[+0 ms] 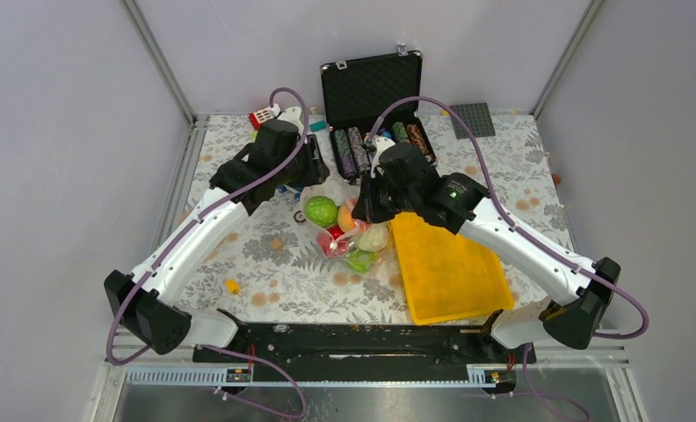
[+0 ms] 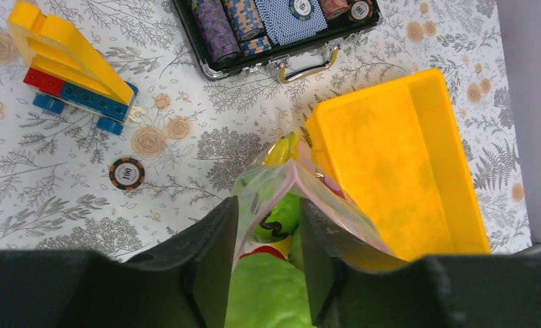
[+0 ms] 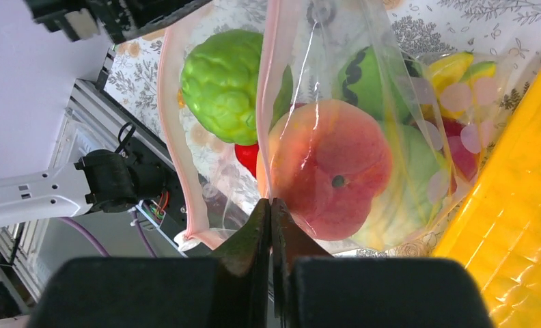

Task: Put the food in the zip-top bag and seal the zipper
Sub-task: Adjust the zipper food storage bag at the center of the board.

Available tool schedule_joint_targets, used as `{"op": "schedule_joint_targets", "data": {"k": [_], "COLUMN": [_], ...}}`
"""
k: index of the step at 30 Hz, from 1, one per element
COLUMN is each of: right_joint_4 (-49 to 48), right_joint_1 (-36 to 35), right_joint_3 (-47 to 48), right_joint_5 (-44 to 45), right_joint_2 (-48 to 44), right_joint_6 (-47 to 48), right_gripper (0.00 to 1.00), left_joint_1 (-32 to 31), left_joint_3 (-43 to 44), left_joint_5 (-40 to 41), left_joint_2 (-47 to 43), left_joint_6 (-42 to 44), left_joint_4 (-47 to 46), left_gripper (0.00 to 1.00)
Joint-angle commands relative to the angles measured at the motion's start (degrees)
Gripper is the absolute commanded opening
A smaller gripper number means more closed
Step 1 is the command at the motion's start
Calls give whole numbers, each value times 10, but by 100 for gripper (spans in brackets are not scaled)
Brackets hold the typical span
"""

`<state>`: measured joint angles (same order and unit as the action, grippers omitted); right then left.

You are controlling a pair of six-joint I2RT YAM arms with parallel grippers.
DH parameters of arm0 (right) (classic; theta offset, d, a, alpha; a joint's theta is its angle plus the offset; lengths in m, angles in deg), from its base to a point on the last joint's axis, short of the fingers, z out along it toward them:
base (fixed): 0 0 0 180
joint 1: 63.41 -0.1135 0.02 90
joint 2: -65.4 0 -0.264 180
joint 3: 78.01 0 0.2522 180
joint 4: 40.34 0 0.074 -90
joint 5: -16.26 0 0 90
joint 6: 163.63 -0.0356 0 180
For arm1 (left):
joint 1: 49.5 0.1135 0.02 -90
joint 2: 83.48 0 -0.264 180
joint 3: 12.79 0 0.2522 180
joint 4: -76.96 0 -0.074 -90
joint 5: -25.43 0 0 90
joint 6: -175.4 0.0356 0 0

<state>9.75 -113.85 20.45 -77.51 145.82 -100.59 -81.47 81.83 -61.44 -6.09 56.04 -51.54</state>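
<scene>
Right gripper [image 3: 270, 205] clamped on zip-top bag [image 3: 391, 82], left gripper [image 2: 268, 208] parted

Our two arms are built alike: the left arm [image 1: 191, 242] and the right arm [image 1: 525, 242] each wear smooth white shells along the long links, with chunky black housings at the joints and wrists. A purple cable [image 1: 287, 90] arches off the left arm and trails along its length, and a second purple cable [image 1: 419, 98] does the same on the right. A small green light [image 1: 453, 188] glows on our right wrist housing. Both bases are bolted to a black plate [image 1: 353, 341]. Our left gripper [image 2: 268, 205] has broad, matt black fingers. Our right gripper [image 3: 270, 205] shows the same black, tapering to thin edges.
</scene>
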Motion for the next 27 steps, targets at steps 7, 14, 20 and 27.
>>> {"op": "schedule_joint_targets", "data": {"k": [7, 14, 20, 27], "right_joint_4": [-35, -44, -55, -81], "right_joint_1": [29, 30, 30, 30], "right_joint_3": [-31, -46, -53, -64], "right_joint_5": [-16, -25, -32, -78], "right_joint_2": [-31, -42, -48, -53], "right_joint_6": [-30, -22, -24, -19], "right_gripper": [0, 0, 0, 0], "left_joint_1": [3, 3, 3, 2], "left_joint_3": [-58, -134, -175, -203], "left_joint_5": [56, 50, 9, -28], "left_joint_2": [-81, -148, -187, -185], "left_joint_6": [-26, -70, -81, -90], "left_joint_4": [-10, -2, -12, -29], "left_gripper": [72, 70, 65, 19]}}
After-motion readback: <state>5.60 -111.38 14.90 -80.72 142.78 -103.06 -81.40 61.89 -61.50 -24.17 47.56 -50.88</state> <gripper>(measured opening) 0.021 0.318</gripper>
